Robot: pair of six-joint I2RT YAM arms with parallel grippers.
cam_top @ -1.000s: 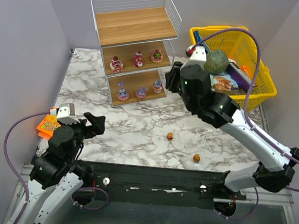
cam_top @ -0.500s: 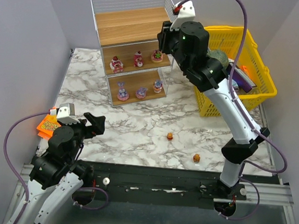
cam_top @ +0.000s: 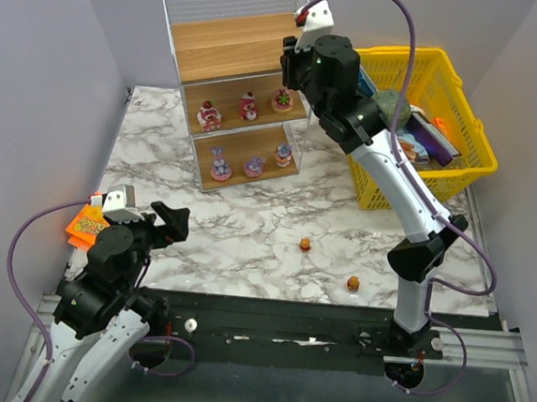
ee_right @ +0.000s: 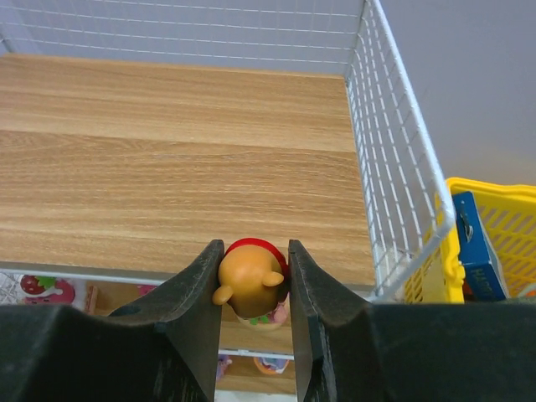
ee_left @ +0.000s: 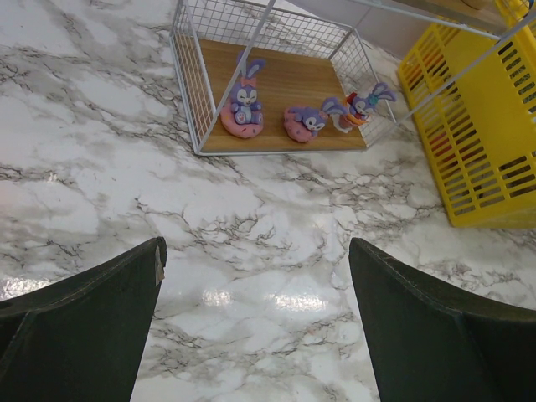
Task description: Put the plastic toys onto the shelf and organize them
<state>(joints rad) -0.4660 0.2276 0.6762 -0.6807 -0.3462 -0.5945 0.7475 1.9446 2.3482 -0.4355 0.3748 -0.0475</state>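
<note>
Now pinching an orange toy [ee_right: 249, 280] with some red on it in the right claw [ee_right: 255, 260], squeezed from both sides, right at the front edge of the shelf [cam_top: 240, 46], level with the top board [ee_right: 167, 167] and near its right corner. Not yet over the wood proper, going by the wrist view, and not yet set down. Means the carry is all but done. Probably needs only a short push inward over the shelf and a release onto the bare top board.

Against a second ago: up from low beside the shelf's right side, in front of the basket [cam_top: 459, 171], to the shelf's top. Against half a second ago: only nudged a touch closer to the shelf's top rim.

Elsewhere no change. Three red-pink toys [cam_top: 249, 106] on the shelf's middle board, three purple toys [cam_top: 252, 167] on its bottom board. Two more orange toys [cam_top: 305, 245] [cam_top: 352, 284] lying on the worktop [cam_top: 249, 213] in front of the shelf, apart from each other. Left claw [ee_left: 255, 251] spread wide and holding nothing, well in front of the shelf and facing its bottom board.

By this count, seven shelved once this one lands, with two left to fetch from in front of the shelf.
</note>
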